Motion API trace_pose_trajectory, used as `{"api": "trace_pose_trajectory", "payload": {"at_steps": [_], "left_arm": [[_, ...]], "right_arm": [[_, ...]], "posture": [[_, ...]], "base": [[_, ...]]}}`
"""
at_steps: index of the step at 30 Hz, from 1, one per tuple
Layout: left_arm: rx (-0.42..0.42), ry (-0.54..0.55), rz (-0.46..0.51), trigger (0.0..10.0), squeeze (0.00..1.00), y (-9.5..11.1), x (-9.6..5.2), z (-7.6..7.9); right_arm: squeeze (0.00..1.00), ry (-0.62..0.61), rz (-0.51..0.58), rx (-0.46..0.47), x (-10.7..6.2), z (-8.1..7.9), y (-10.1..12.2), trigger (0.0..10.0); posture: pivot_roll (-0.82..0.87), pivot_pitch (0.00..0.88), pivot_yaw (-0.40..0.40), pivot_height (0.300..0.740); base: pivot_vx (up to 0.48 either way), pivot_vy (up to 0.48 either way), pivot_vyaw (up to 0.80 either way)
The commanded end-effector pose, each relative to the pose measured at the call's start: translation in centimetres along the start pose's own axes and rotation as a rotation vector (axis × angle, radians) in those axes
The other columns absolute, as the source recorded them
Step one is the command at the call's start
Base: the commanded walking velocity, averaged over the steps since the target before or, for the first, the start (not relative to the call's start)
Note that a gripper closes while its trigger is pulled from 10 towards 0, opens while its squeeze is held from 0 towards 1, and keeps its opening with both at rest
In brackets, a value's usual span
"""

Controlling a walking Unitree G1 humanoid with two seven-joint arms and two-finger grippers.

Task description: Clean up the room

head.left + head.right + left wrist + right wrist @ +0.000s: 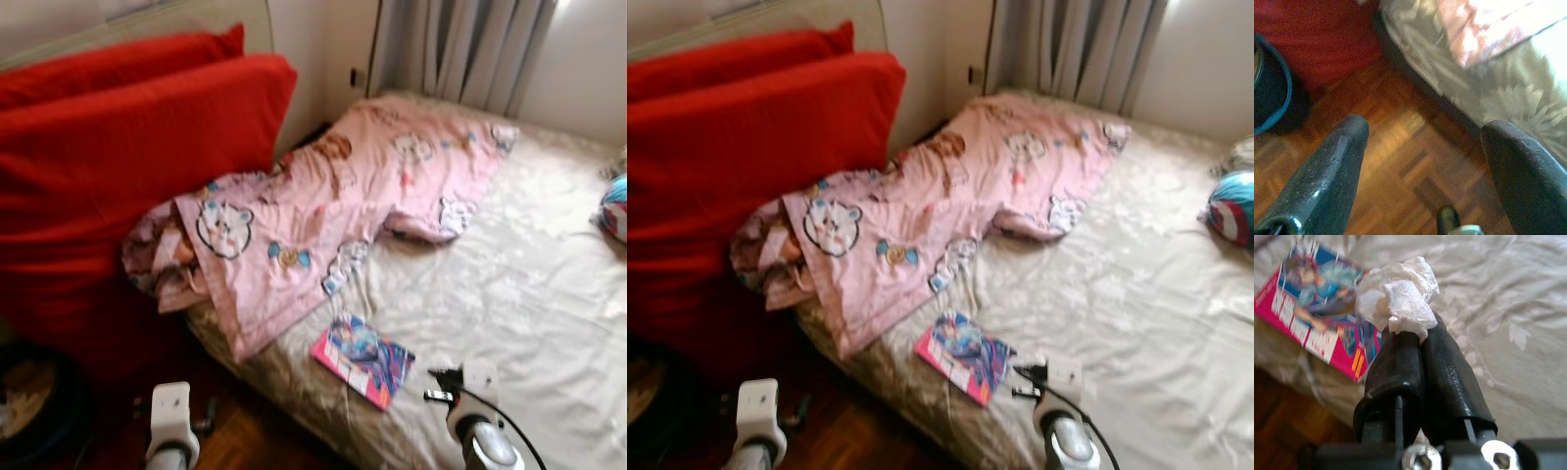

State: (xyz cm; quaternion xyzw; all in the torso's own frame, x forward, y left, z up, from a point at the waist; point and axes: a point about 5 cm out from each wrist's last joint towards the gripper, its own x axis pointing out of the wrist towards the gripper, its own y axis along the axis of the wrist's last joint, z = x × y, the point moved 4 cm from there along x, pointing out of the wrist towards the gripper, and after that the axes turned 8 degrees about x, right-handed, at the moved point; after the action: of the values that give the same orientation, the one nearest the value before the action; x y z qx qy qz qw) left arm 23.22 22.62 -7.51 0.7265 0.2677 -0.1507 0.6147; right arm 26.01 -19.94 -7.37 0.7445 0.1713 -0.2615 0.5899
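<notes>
My right gripper (pixel 1418 330) is shut on a crumpled white tissue (pixel 1396 291), held just above the cream bed sheet (pixel 1508 308). Beside it, near the bed's front edge, lies a pink and blue comic book (pixel 362 357). A pink teddy-bear blanket (pixel 333 206) is bunched across the bed's left side. My right arm (pixel 480 431) reaches over the bed's front edge. My left gripper (pixel 1425 132) hangs open above the wooden floor (pixel 1400 171) beside the bed, with nothing between its fingers (pixel 1337 156).
Big red pillows (pixel 118 147) lean against the wall to the left of the bed. A dark round bin (pixel 1268 88) stands on the floor below them. A blue and red ball (pixel 1232 208) lies at the bed's right edge. Grey curtains (pixel 460 49) hang behind.
</notes>
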Motion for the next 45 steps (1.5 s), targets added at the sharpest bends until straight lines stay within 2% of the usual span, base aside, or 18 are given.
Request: {"api": "trace_pose_trajectory", "payload": {"at_steps": [1, 6, 8, 12, 22, 29, 34, 45], "left_arm": [[0.017, 0.008, -0.052, 10.0, 0.0, -1.3, -0.3, -0.3], [-0.013, 0.003, -0.163, 10.0, 0.0, -3.7, -0.8, -0.1], [-0.009, -0.008, -0.216, 10.0, 0.0, -4.8, -1.2, 0.2], [-0.004, -0.024, -0.214, 10.0, 0.0, -4.7, -1.1, 0.6], [0.001, -0.041, -0.266, 10.0, 0.0, -6.0, -1.7, 0.9], [0.0, -0.042, -0.268, 10.0, 0.0, -6.0, -1.7, 0.8], [0.004, -0.048, -0.262, 10.0, 0.0, -5.8, -1.6, 0.8], [0.009, -0.052, -0.262, 10.0, 0.0, -5.8, -1.6, 0.8]], "right_arm": [[0.0, -0.02, -0.06, -0.012, -0.4, 0.5, -1.5, 10.0], [0.0, -0.054, -0.12, 0.004, -0.8, 1.1, -3.0, 10.0], [0.0, -0.097, -0.171, -0.002, -1.4, 2.0, -4.3, 10.0], [0.0, -0.126, -0.193, 0.013, -1.9, 3.1, -4.9, 10.0], [0.0, -0.129, -0.235, 0.004, -2.6, 3.8, -6.1, 10.0], [0.0, -0.096, -0.232, -0.041, -2.0, 3.0, -5.3, 10.0], [0.0, -0.104, -0.224, -0.011, -1.9, 3.0, -5.2, 10.0], [0.0, -0.109, -0.229, -0.008, -2.0, 3.0, -5.4, 10.0]], "posture": [[-0.06, 0.0, 0.004, 0.74], [-0.06, 0.0, 0.003, 0.74], [-0.06, 0.0, -0.002, 0.74], [-0.06, 0.02, -0.008, 0.74], [-0.06, 0.041, -0.007, 0.74], [-0.06, 0.05, -0.007, 0.74], [-0.06, 0.058, -0.001, 0.74], [-0.05, 0.063, -0.001, 0.74]], "base": [[0.0, 0.0, 0.0], [0.0, 0.0, 0.0], [0.0, 0.0, 0.0], [0.0, 0.0, 0.0], [0.0, 0.0, 0.0], [0.0, 0.07, 0.0], [0.0, 0.244, 0.0], [0.0, 0.275, 0.0]]}}
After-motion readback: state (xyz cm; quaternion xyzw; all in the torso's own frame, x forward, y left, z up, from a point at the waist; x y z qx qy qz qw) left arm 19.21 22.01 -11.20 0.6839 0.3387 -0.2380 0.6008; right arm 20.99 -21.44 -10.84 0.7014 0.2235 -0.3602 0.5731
